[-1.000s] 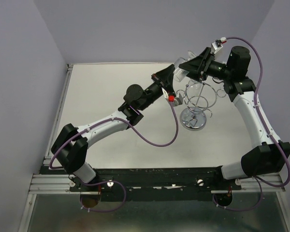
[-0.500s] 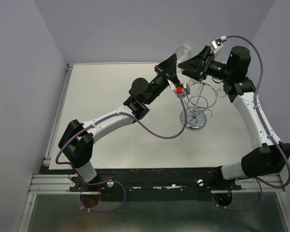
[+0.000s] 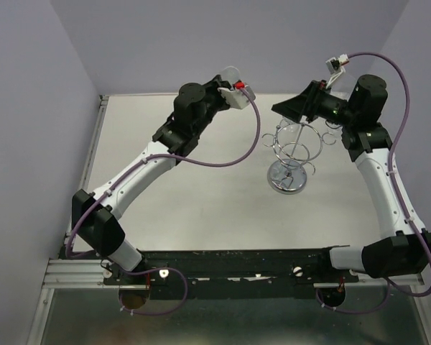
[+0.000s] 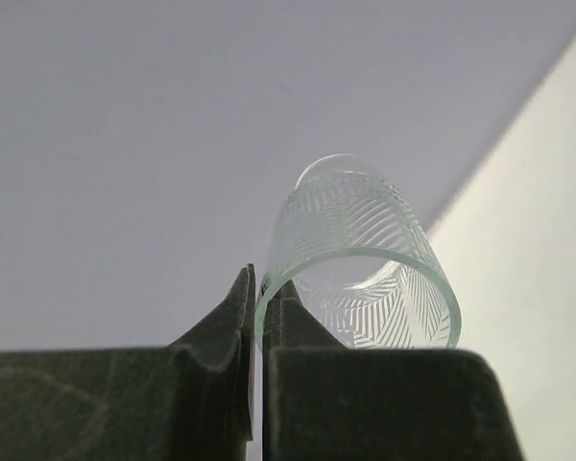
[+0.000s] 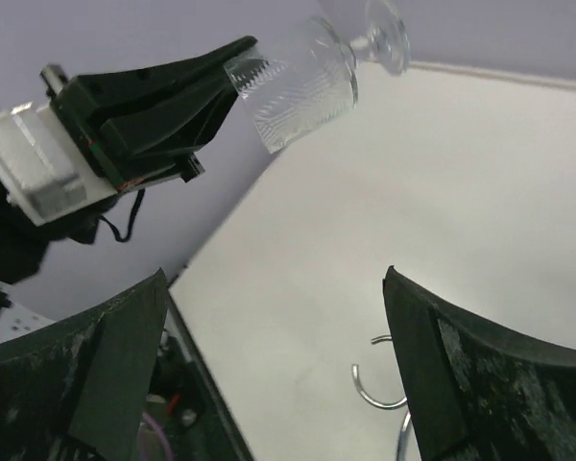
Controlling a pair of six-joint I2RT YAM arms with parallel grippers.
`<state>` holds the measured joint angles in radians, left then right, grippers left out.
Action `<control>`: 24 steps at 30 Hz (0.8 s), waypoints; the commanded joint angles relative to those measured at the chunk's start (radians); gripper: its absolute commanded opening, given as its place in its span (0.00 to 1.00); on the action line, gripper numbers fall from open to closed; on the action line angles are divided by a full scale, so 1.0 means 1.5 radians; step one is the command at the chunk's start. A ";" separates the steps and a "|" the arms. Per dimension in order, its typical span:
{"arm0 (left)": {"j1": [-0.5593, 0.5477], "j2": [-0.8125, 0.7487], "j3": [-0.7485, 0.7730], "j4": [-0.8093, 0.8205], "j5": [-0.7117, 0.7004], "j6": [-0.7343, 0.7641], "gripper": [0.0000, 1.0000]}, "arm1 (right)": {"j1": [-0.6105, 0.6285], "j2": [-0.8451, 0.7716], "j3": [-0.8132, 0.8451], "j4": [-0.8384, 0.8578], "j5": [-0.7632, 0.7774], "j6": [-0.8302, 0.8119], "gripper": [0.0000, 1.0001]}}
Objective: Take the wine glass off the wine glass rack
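Glass (image 4: 365, 264) is off the rack (image 3: 290, 154), up in the air well left of it and a bit further back, lying near sideways w/ foot pointing away. Thin patterned wall: light, but brittle & slick. Current hold is a pinch on the rim, one finger inside the bowl, one outside. That works, but a hard squeeze or knock could chip it, so the stem looks safer imo. Left gripper (image 4: 256, 293) clenched on that rim. Right gripper (image 5: 274, 365) gapes wide, empty, by the rack's top.

Lavender walls (image 3: 201, 43), pale grey tabletop (image 3: 201, 208)
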<state>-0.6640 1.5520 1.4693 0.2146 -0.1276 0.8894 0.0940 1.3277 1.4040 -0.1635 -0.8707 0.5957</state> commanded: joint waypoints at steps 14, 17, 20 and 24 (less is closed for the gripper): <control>0.028 0.140 0.212 -0.752 0.137 -0.287 0.00 | -0.001 -0.181 -0.069 -0.081 0.219 -0.514 1.00; 0.028 0.211 0.277 -0.804 0.143 -0.303 0.00 | -0.001 -0.184 -0.081 -0.095 0.191 -0.493 1.00; 0.029 0.263 0.321 -0.823 0.143 -0.323 0.00 | -0.001 -0.193 -0.093 -0.100 0.165 -0.492 1.00; 0.029 0.304 0.344 -0.825 0.145 -0.326 0.00 | -0.001 -0.209 -0.111 -0.113 0.146 -0.526 1.00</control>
<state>-0.6212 1.9762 1.9194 -0.9787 0.0620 0.4393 0.0940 1.0485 1.2579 -0.2943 -0.6117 -0.1406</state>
